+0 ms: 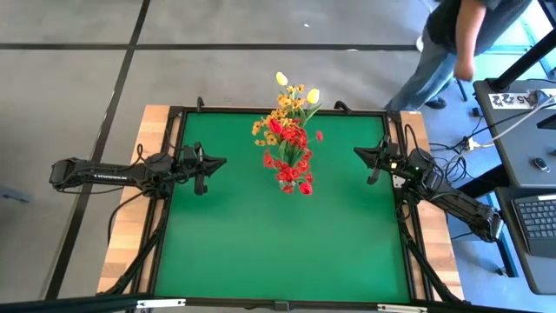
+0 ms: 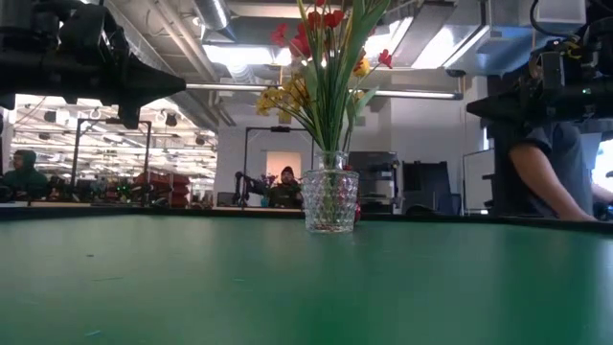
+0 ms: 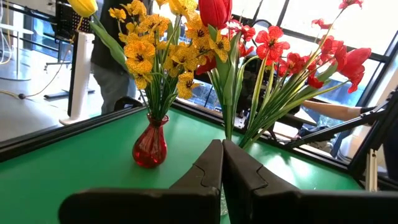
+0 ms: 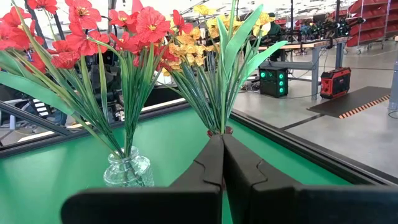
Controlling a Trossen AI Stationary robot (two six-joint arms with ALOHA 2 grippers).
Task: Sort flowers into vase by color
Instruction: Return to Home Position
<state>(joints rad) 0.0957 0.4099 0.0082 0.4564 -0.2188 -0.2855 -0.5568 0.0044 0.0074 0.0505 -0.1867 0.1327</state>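
Two bunches of artificial flowers stand in vases at the table's middle. The yellow flowers (image 1: 287,100) (image 3: 155,53) sit stems-down in a small red vase (image 3: 150,147). The red flowers (image 1: 292,155) (image 4: 93,31) sit stems-down in a clear glass vase (image 4: 128,172) (image 2: 331,201), which stands on its base nearer the table's near edge. My left gripper (image 1: 224,161) (image 3: 222,149) is shut and hovers left of the vases, touching nothing. My right gripper (image 1: 356,151) (image 4: 222,142) is shut and hovers to their right.
The green mat (image 1: 278,243) lies bare toward the near edge and beside both arms. A person (image 1: 452,39) stands beyond the table's far right corner. A desk with a laptop (image 1: 537,217) is to the right of the table.
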